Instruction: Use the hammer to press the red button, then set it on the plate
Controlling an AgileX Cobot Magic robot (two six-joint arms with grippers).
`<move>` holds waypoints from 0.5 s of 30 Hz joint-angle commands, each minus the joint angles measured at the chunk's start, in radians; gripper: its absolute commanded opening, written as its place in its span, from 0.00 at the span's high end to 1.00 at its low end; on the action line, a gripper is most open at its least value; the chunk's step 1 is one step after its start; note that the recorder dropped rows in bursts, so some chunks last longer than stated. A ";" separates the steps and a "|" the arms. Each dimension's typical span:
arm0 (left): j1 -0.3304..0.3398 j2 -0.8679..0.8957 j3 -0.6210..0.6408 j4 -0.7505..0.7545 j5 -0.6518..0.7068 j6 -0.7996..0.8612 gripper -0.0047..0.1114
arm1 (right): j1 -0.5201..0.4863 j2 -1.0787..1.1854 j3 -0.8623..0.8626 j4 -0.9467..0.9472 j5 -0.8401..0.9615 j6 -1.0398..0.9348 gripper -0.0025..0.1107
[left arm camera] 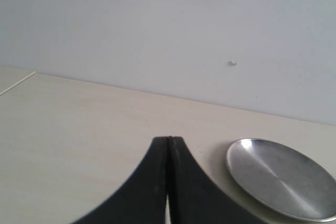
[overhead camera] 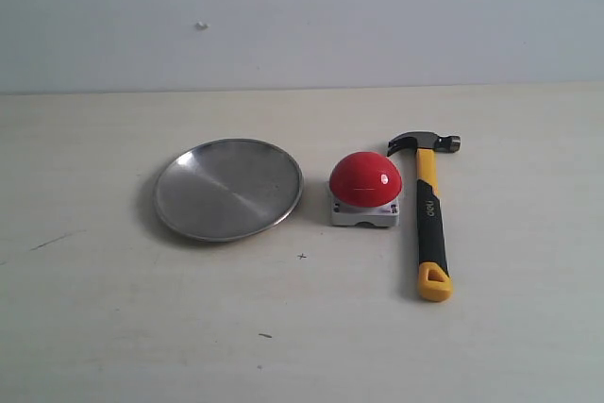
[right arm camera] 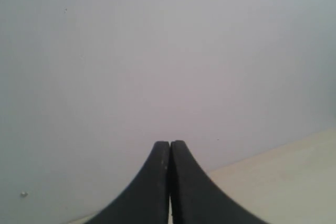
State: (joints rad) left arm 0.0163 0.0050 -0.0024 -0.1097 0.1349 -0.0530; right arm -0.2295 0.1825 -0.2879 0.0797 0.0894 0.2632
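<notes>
The hammer (overhead camera: 429, 209) lies flat on the table, its dark head at the far end and its yellow looped end towards the front. Just left of it stands the red button (overhead camera: 365, 178) on its grey base. The silver plate (overhead camera: 227, 189) rests further left and also shows in the left wrist view as the plate (left arm camera: 281, 178). My left gripper (left arm camera: 169, 139) is shut with nothing in it, short of the plate. My right gripper (right arm camera: 170, 142) is shut and empty, facing the wall. Neither gripper shows in the exterior view.
A pale wooden table (overhead camera: 142, 309) runs to a plain light wall (overhead camera: 302, 16) at the back. A few small dark marks dot the table's front.
</notes>
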 commanded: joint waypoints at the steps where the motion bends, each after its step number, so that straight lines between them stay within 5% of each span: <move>1: -0.001 -0.005 0.002 0.002 0.001 -0.004 0.96 | -0.004 -0.007 0.003 0.000 -0.011 0.000 0.98; 10: -0.001 -0.005 0.002 0.002 0.001 -0.004 0.96 | -0.004 0.358 -0.150 -0.009 -0.002 -0.036 0.98; 15: -0.001 -0.005 0.002 0.002 0.001 -0.004 0.96 | -0.004 0.926 -0.583 0.001 0.445 -0.257 0.98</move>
State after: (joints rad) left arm 0.0163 0.0050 -0.0024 -0.1097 0.1349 -0.0530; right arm -0.2295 0.9375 -0.7366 0.0797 0.3722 0.0837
